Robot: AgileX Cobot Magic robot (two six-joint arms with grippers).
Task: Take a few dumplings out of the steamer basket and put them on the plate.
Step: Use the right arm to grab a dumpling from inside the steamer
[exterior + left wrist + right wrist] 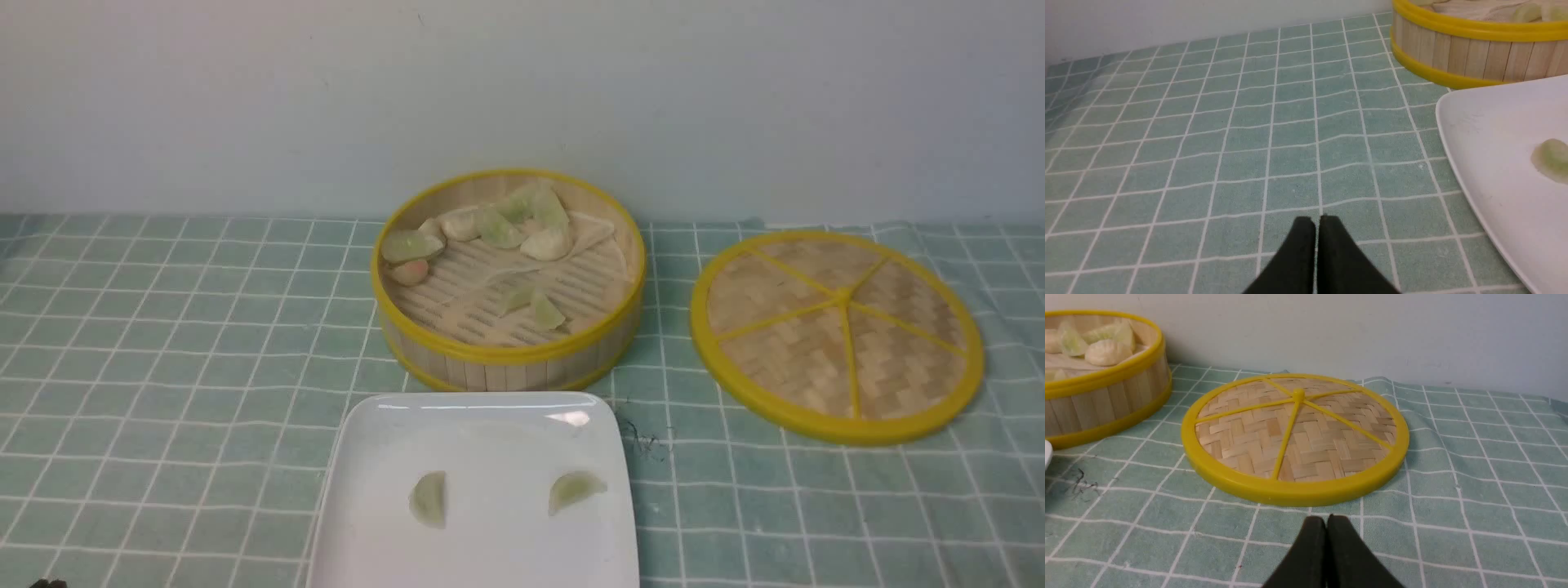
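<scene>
Your left gripper (1316,222): clenched, empty, low over cloth, near-left of basket (506,355). Right gripper (1326,520): clenched, empty, in front of lid (837,322). Lid lies flat right of basket, likely so you can reach in from above. Plate (367,457) sits just in front of basket, probably for short carry. Dumplings (498,229): most in basket, two on plate.

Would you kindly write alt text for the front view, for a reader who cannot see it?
Two green dumplings lie on a white plate nearest the camera; behind it a steamer basket holds more, its lid flat on the checked cloth to the right.
</scene>
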